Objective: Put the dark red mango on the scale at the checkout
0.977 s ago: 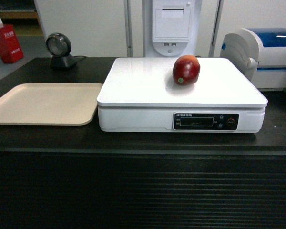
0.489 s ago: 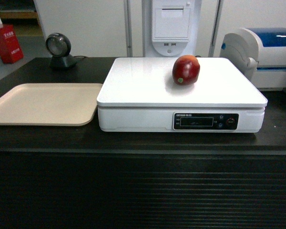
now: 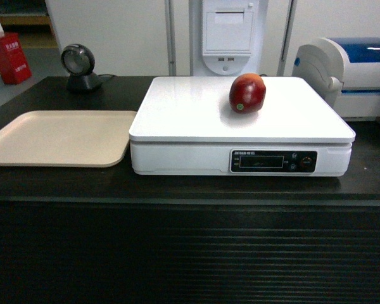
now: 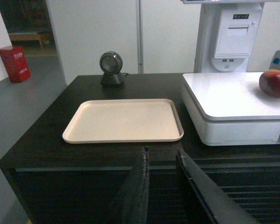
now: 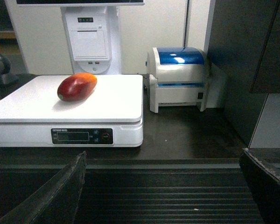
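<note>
Mango (image 3: pixel 247 93) sits loose on the scale (image 3: pixel 196 117) platter, toward 1 o'clock of its centre, well inside the edges so it won't roll off, clear of the display strip. Nothing touches it, so I judge the placement done.

My left hand (image 4: pixel 161 179) is pulled back below the surface (image 4: pixel 46 140) edge, fingers narrow with only a slim gap, empty. My right hand (image 5: pixel 163 186) is also low in front of the counter, fingers spread wide, holding nothing; parked there to keep weight off the scale, I'd guess.

Beige tray (image 3: pixel 57 136) at 9 o'clock of the scale, bare. Scanner (image 3: pixel 78 63) at 10 o'clock, label printer (image 3: pixel 348 73) at 3.
</note>
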